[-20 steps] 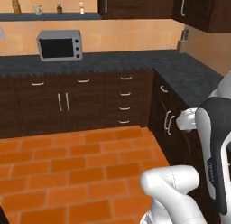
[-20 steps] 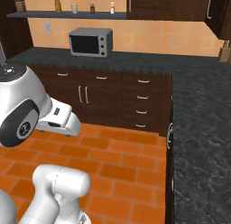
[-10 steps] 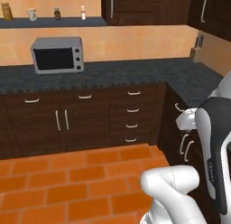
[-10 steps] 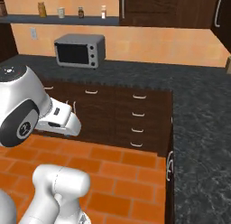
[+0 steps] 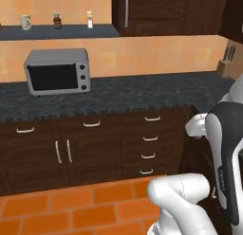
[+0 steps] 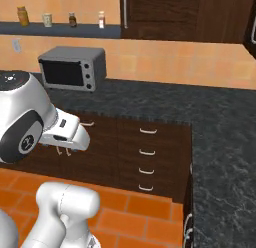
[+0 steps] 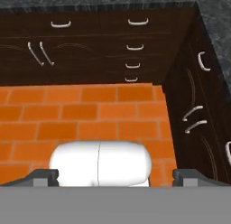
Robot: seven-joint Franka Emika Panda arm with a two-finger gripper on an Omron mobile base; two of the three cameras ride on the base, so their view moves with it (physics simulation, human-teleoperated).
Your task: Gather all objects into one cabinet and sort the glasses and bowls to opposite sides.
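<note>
- Dark speckled table (image 5: 142, 94) runs along the far wall in the left base view, carrying a grey microwave (image 5: 58, 71); above it hangs the cabinet (image 5: 156, 11), its door closed behind a long light-grey handle (image 5: 126, 11). A cream cup (image 5: 25, 22) stands on the shelf (image 5: 61, 31) beside two small bottles. Judging from this, the door must be opened first, and a hurried approach could knock the arm against the table edge.
- Right base view: same microwave (image 6: 74, 67), the drawers (image 6: 147, 159) below, and the cabinet (image 6: 165, 14) top right. The cup (image 6: 47, 19) sits between a yellow-orange jar (image 6: 22, 15) and the bottles. I cannot find the tumbler or either bowl, so the cabinet could be shut again with pieces left out.
- Hand view: the gripper (image 7: 115, 175) points down at the orange tile floor (image 7: 90, 112), fingertips (image 7: 45, 175) spread wide, holding nothing. With the hand aimed at the floor, it cannot guide a reach to the shelf.
- Against the earlier frames, the whole scene has slid: microwave and drawers sit nearer and lower in view, so the base has driven and turned; nothing on the shelf has moved.
</note>
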